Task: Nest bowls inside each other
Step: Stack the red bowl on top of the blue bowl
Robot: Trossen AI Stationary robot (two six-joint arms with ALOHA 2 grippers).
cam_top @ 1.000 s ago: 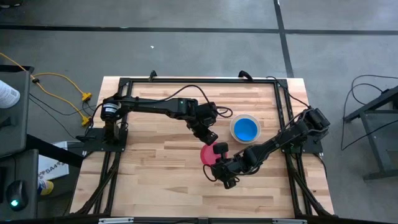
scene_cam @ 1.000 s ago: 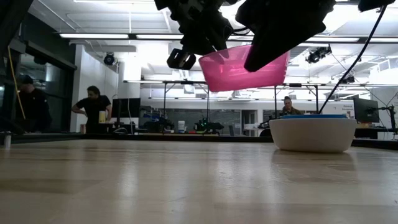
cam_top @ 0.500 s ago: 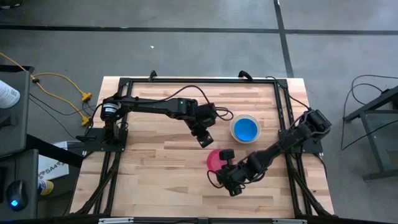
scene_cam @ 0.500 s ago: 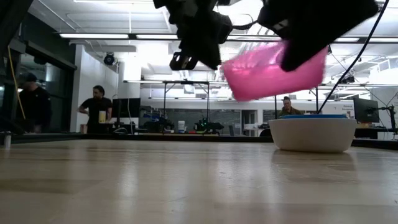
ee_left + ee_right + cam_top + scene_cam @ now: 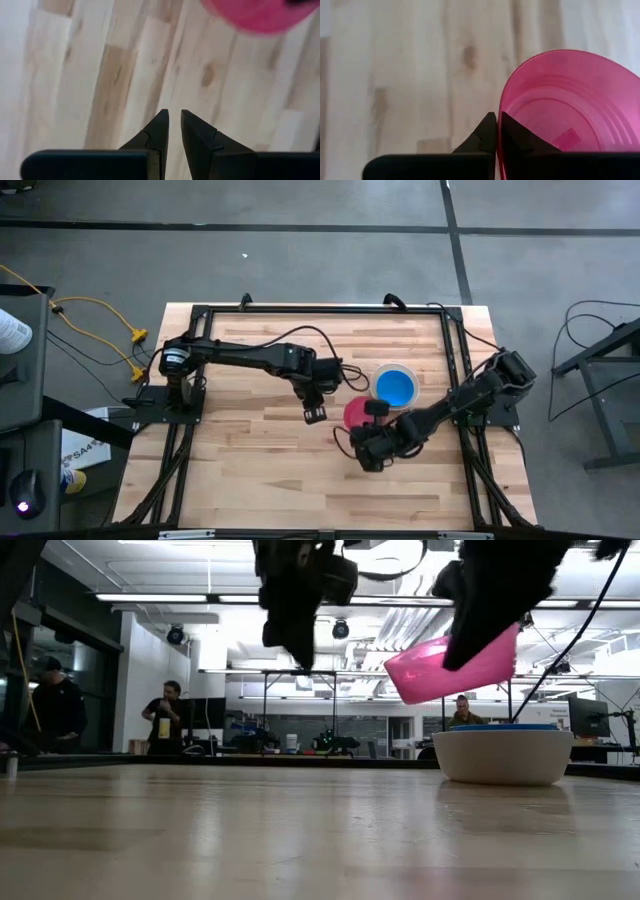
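A pink-red bowl [image 5: 353,412] hangs tilted above the table's middle, with my right gripper [image 5: 497,120] shut on it. Just right of it and farther back stands the white bowl [image 5: 497,755], base on the wood. The blue bowl [image 5: 397,387] sits nested inside the white one, and only its rim [image 5: 500,726] shows in the low view. My left gripper [image 5: 174,117] hovers left of the pink-red bowl [image 5: 260,12]. Its fingers point down, with a narrow gap and nothing between them. Other bowls are out of view. My right gripper pinches the pink-red bowl's rim [image 5: 499,131], one finger inside the bowl and one outside. The fingers slant down from the table's near side. The bowl is lifted clear of the wood and tilted [image 5: 450,665], its side toward the white bowl higher.
Black frame rails [image 5: 320,308] run along the table's far edge and sides. Bare wood lies left of and nearer than the grippers. In the low view, people [image 5: 165,720] stand in the room beyond the table.
My right gripper has carried the pink-red bowl toward the table's right edge, closer to the white bowl. It has rolled, and the bowl has tipped while staying clear of the table. My left gripper has drawn away from the bowl toward the left and near edges, turning as it went.
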